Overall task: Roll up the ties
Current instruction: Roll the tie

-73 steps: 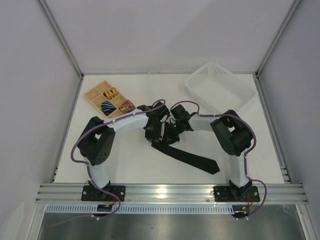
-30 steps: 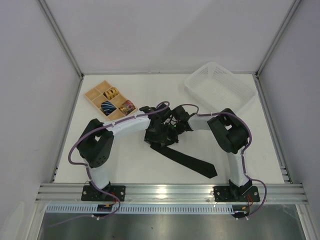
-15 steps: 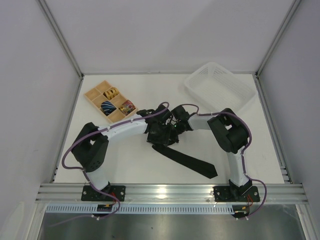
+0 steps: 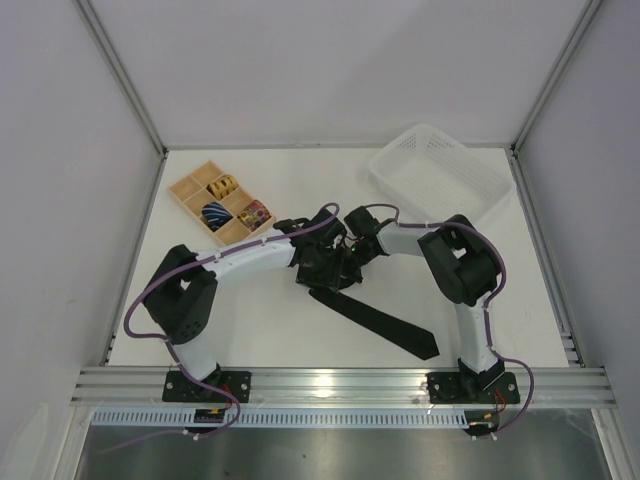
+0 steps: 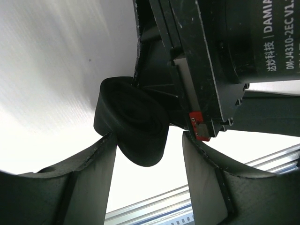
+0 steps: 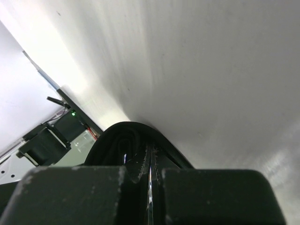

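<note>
Left end effector [image 5: 147,140] now sits closer in, spread around the coiled black necktie [image 5: 131,117]; right end effector [image 6: 149,161] pinches its core (long tail not yet rolled).

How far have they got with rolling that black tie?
Done: three coloured rolls already sit in the wooden tray. In hand: the black tie is part-rolled; the right tool is shut in the middle of its coil, and the left tool stands open around it. Left: a long stretch, down to the pointed end, lies flat on the table.
</note>
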`<state>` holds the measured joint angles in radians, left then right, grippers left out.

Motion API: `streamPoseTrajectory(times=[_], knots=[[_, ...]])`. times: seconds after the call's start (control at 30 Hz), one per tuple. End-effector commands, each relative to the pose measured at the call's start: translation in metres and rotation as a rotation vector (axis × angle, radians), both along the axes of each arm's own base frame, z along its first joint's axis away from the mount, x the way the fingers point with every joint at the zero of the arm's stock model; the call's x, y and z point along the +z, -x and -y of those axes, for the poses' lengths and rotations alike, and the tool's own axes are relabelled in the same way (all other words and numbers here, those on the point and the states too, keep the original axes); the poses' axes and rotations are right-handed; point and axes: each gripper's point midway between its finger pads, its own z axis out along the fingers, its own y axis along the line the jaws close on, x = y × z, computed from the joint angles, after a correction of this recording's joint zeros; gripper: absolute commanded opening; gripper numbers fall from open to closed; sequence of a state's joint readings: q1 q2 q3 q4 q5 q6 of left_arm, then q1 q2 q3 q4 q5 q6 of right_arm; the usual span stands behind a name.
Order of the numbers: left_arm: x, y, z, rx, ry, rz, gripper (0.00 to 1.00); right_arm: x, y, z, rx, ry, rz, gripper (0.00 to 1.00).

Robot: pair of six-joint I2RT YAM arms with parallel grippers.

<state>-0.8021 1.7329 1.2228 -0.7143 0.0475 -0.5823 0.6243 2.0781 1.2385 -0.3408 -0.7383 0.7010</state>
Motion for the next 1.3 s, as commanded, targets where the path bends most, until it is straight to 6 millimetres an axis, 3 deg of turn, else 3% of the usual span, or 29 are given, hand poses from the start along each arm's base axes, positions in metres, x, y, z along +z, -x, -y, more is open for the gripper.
streamPoseTrajectory(times=[0.0, 0.47, 0.83, 1.03, 1.27], knots=[[0.008, -0.003, 0.01, -0.035, 0.044, 0.032, 0.63, 0.015, -0.003, 0.009, 0.024, 0.039, 0.047, 0.0], [0.011, -0.006, 0.014, -0.048, 0.063, 0.044, 0.63, 0.018, 0.002, 0.029, 0.012, 0.035, 0.048, 0.0], [0.006, -0.002, 0.014, -0.052, 0.058, 0.027, 0.51, 0.024, 0.0, 0.038, -0.009, 0.048, 0.051, 0.0], [0.01, -0.001, 0.022, -0.068, 0.113, 0.033, 0.5, 0.023, -0.001, 0.058, -0.019, 0.096, 0.062, 0.01], [0.0, 0.005, 0.029, -0.097, 0.155, 0.009, 0.49, 0.039, -0.01, 0.085, -0.05, 0.12, 0.116, 0.01]])
